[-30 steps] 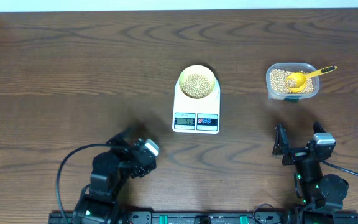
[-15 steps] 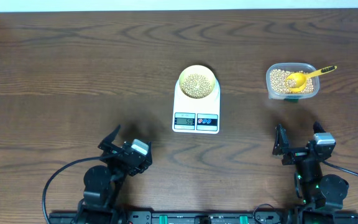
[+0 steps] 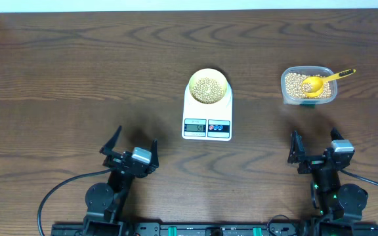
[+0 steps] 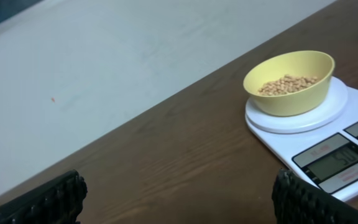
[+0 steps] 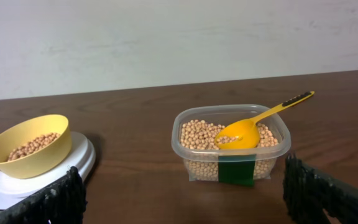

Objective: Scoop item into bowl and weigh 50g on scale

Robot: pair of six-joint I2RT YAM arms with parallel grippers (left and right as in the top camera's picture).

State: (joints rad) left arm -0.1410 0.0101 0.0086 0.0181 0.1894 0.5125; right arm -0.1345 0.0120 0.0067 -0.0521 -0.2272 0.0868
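So the left pincer [image 3: 134, 139] has just swung round and pulled back to its parking spot, down-left of the scale [image 3: 207, 122] near the front of the counter [image 3: 77, 78]. It's now facing straight ahead, jaws wide and holding nothing. To me that reads as "I'm done here", not lining up for another scoop. The pale yellow bowl [image 3: 191, 81] sits square on the scale's round platform with a modest heap of beans [image 3: 208, 90] in it. I can read the display [image 4: 334, 163]. In the left wrist view it says fifty, though the scale's right end is cut off there. Off to the right of the scale, well apart, there's the clear tub [image 3: 284, 84] with the rest of the beans and the yellow scoop [image 3: 320, 83] lying in it, handle poking over the far-right corner. A green label on the tub's front hides some of what's inside. The right pincer [image 3: 314, 145], down-right of the scale, hasn't budged, jaws also wide and empty.
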